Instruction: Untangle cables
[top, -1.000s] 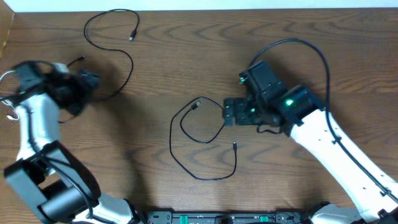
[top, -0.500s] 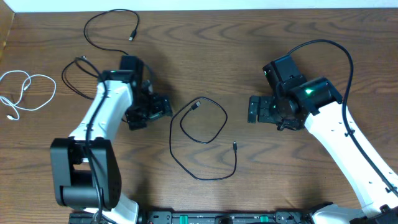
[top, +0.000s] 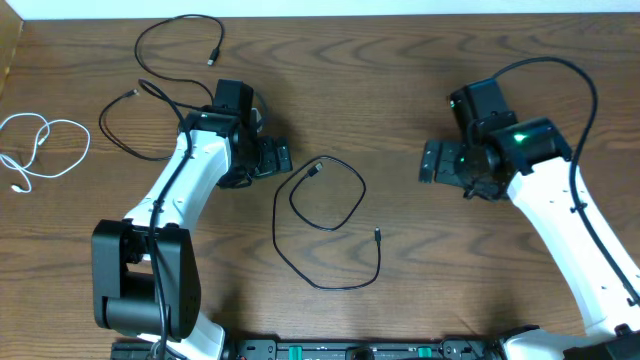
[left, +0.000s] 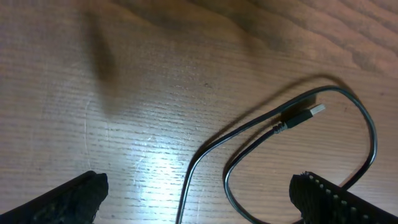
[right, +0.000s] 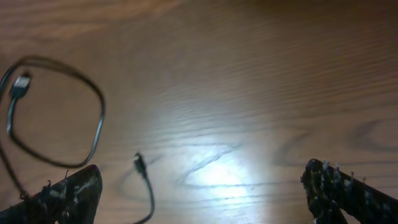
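Plainly, the three cables lie apart on the table (top: 400, 80). The white cable (top: 88, 142) sits at the 9 o'clock edge, one black cable (top: 138, 50) sprawls toward 11 o'clock, and the other black cable (top: 276, 215) rests at the centre. None of them touches another, so the sorting looks close to done. What seems left is the centre cable, which curls into a loop without crossing over itself.

The left gripper (top: 283, 158) hovers just off that loop's 10 o'clock side with its fingers spread wide and nothing between them. Its wrist view shows the plug and the loop lying ahead of the fingers. The right gripper (top: 427, 163) hangs well off at the loop's 3 o'clock, likewise spread and empty.

To do this step well, the left gripper should come down over the strand just behind the plug, where the cable lies flat and single. It should pinch only that one strand, not the one beside it. Then it should draw the plug toward 12 o'clock, slowly, so the loop opens rather than tightens. It should also stop short of the black cable at 11 o'clock. The right gripper could pin the tail end near 5 o'clock to keep the whole cable from sliding along.
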